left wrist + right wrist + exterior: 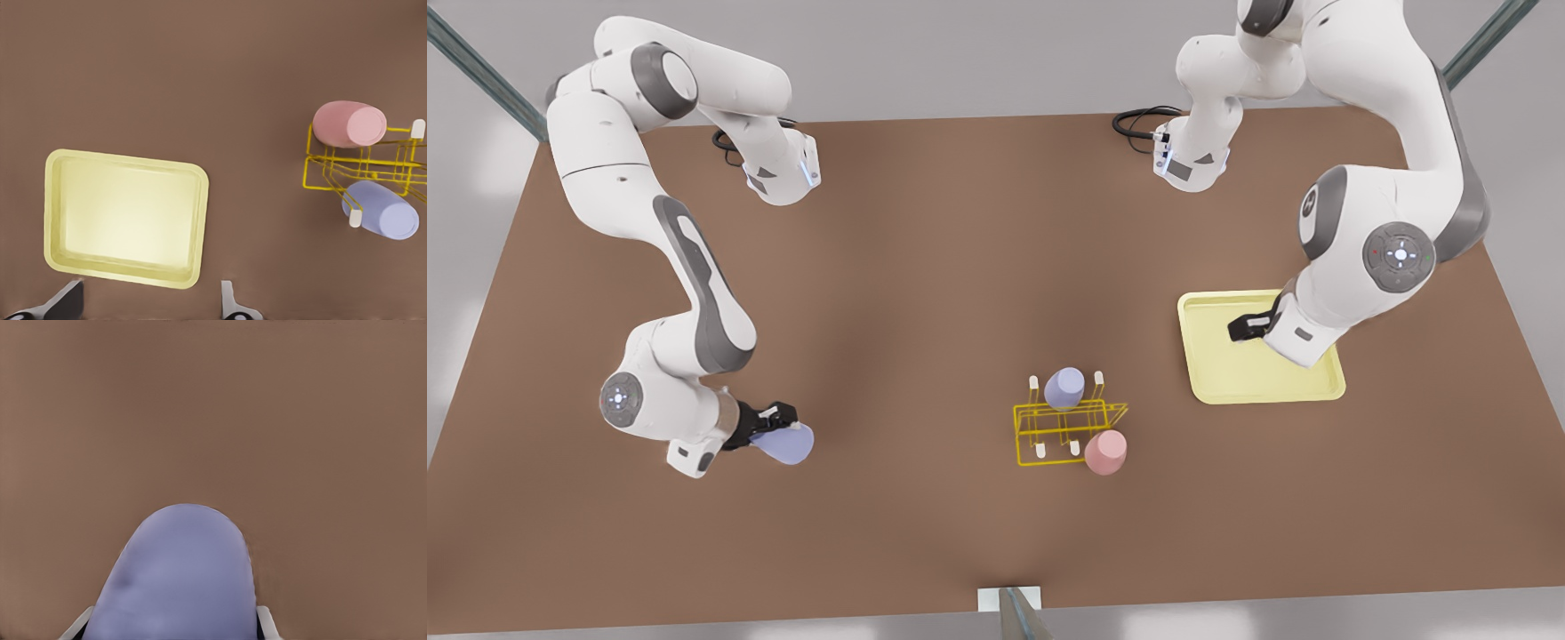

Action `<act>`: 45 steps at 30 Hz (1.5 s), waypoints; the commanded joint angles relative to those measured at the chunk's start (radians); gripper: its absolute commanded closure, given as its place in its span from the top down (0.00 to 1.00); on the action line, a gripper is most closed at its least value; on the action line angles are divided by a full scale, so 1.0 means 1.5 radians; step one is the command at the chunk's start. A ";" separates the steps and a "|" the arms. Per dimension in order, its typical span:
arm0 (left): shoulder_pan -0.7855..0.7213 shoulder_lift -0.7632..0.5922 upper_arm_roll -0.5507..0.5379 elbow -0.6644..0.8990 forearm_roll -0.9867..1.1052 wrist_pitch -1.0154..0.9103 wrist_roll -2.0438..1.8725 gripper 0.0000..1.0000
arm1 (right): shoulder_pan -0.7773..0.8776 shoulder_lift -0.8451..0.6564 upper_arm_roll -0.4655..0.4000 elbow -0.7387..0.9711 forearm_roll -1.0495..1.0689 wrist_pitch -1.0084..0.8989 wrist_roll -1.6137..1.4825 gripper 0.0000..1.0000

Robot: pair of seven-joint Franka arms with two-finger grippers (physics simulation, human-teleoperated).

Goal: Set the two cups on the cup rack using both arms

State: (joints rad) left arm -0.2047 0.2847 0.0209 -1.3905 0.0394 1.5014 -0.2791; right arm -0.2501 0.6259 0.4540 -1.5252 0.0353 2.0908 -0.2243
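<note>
Gripping: a held lavender cup (pixel 787 443) is pinched between the jaws of the right gripper (pixel 774 425), low over the table (pixel 960 267) at the front view's left, well apart from the rack (pixel 1017 436).
Left gripper (pixel 1249 327): hung over the pale-yellow tray (pixel 1227 382) at the front view's right, jaws spread with nothing between them.
Rack: stood on the table near the tray.
Racked lavender cup (pixel 1064 388): seated on the rack's far side.
Pink cup (pixel 1105 452): seated at the rack's near corner toward the tray.
</note>
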 commanded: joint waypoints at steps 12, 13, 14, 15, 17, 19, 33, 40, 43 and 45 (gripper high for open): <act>0.017 -0.006 0.003 0.001 -0.019 -0.158 0.192 1.00 | 0.148 0.093 -0.002 0.164 0.083 -0.004 0.029 0.80; 0.017 -0.006 0.003 0.000 -0.019 -0.156 0.191 1.00 | 0.159 0.102 -0.002 0.177 0.083 -0.003 0.041 0.80; 0.016 -0.005 0.003 0.000 -0.019 -0.156 0.191 1.00 | 0.172 0.113 -0.003 0.201 0.083 -0.002 0.041 0.80; 0.016 -0.006 0.002 0.000 -0.019 -0.156 0.191 1.00 | 0.179 0.133 -0.002 0.218 0.088 -0.002 0.043 0.80; 0.016 -0.005 0.003 0.000 -0.019 -0.156 0.191 1.00 | 0.198 0.150 -0.004 0.234 0.096 0.007 0.043 0.80; 0.016 -0.005 0.003 0.000 -0.019 -0.156 0.191 1.00 | 0.214 0.156 -0.006 0.246 0.118 0.011 0.043 0.80; 0.015 -0.001 0.002 0.000 -0.018 -0.155 0.189 1.00 | 0.287 0.232 -0.010 0.357 0.162 0.057 0.052 0.80; 0.015 -0.001 0.002 0.000 -0.019 -0.154 0.189 1.00 | 0.320 0.253 -0.010 0.392 0.226 0.094 0.050 0.80; 0.016 -0.001 0.002 0.000 -0.018 -0.153 0.189 1.00 | 0.333 0.266 -0.010 0.402 0.227 0.109 0.050 0.80; 0.016 0.000 0.002 0.000 -0.018 -0.154 0.189 1.00 | 0.343 0.276 -0.010 0.410 0.227 0.121 0.050 0.80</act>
State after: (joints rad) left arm -0.1810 0.2863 0.0252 -1.3902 0.0114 1.2710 -0.0184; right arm 0.2575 1.0378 0.4381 -0.9159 0.3721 2.2352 -0.1688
